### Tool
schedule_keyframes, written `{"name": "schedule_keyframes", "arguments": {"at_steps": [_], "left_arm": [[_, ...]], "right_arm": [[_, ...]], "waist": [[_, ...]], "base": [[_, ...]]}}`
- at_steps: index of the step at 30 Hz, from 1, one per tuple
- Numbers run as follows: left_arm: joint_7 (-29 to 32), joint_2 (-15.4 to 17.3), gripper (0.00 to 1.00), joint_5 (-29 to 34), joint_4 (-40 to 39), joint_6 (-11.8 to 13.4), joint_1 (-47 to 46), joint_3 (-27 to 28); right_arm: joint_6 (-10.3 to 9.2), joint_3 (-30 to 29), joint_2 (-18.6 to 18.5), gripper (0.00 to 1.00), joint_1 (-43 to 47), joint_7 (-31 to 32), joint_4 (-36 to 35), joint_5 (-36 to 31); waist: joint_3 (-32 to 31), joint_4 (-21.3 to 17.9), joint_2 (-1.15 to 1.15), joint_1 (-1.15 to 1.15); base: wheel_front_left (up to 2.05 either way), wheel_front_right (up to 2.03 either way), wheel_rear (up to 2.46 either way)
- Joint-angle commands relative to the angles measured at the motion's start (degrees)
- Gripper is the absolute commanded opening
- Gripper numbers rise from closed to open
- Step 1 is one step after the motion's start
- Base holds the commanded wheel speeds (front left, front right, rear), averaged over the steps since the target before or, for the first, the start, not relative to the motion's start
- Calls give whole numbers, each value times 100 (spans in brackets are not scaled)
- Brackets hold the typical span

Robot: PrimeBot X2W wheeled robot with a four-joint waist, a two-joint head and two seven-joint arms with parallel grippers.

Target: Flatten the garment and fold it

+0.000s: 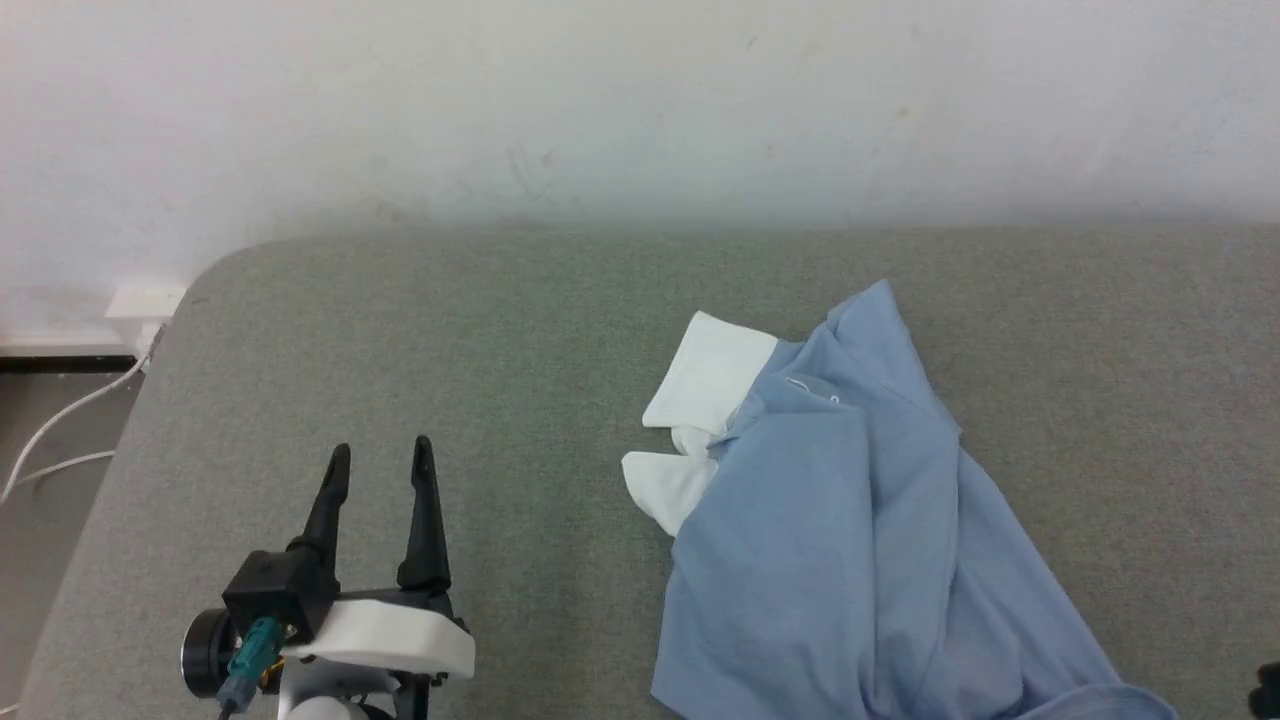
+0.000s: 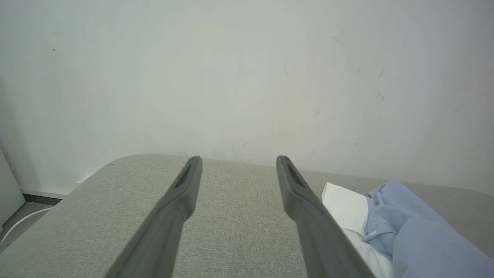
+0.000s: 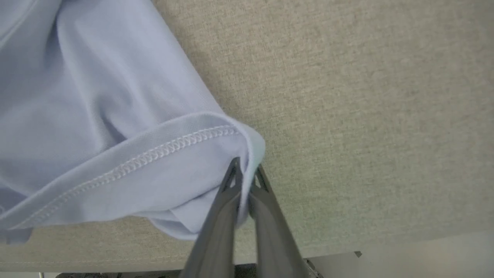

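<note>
Where it lies crumpled, the light blue garment (image 1: 860, 560) shows white sections.

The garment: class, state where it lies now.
In the head view the garment lies crumpled on the right side of the grey surface, white parts toward the middle, its hem corner pinched by the right gripper.

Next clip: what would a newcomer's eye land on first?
The crumpled light blue garment lies heaped right of centre on the grey fabric surface, its white sections poking out on the left. The right gripper is shut on the garment's stitched hem corner; the left gripper hovers open at the head view's lower left.
</note>
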Motion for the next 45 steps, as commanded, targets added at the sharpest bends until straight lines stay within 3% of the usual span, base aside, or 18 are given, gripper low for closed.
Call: {"name": "schedule_keyframes", "arguments": {"at_steps": [1,2,6,10,18,27,28,29,30,33,37,41,45], "left_arm": [[-27,16,100,2,46,-28,71,12],[-27,15,100,-1,65,-30,75,7],[-27,15,100,-18,116,-29,99,1],[-27,10,100,-33,139,-22,98,-14],[-27,-20,100,-24,160,-66,-91,-147],[-27,-96,100,-46,204,-85,-277,-236],[-27,-104,100,-45,204,-78,-283,-234],[-27,-111,100,-42,206,-70,-284,-233],[-27,-117,100,-40,205,-62,-284,-231],[-27,-126,100,-38,189,-38,-264,-170],[-27,-119,100,-10,185,-42,-218,-101],[-27,-127,100,1,179,-48,-162,-61],[-27,-136,100,6,167,-41,-61,-36]], "right_arm": [[-5,-105,220,46,96,-40,-119,-142],[-5,-149,281,100,127,-127,-174,-227],[-5,-262,441,100,-127,-797,-500,-436],[-5,55,466,100,-632,-1139,-706,-400],[-5,1616,80,100,-2063,-170,9,268],[-5,2389,-71,100,-3160,464,1412,859],[-5,2442,-66,81,-3208,574,1584,926],[-5,2509,-85,35,-3260,626,1690,971],[-5,2549,-100,0,-3309,590,1737,1028],[-5,2636,-219,0,-3441,222,1669,1073],[-5,2399,-462,0,-3486,-745,1324,884],[-5,1671,-619,0,-2996,-1316,994,723],[-5,675,-562,0,-2034,-1254,593,556]], "waist": [[-38,-40,0,1],[-45,-40,0,1],[-74,-36,0,1],[-82,12,0,1],[101,261,0,1],[339,562,0,1],[352,573,0,1],[357,579,0,1],[366,581,0,1],[367,504,0,1],[288,320,0,1],[174,146,0,1],[96,-31,0,1]], "base": [[0,0,0],[0,0,0],[0,0,0],[0,0,0],[0,0,0],[0,0,0],[0,0,0],[0,0,0],[0,0,0],[0,0,0],[0,0,0],[0,0,0],[0,0,0]]}}
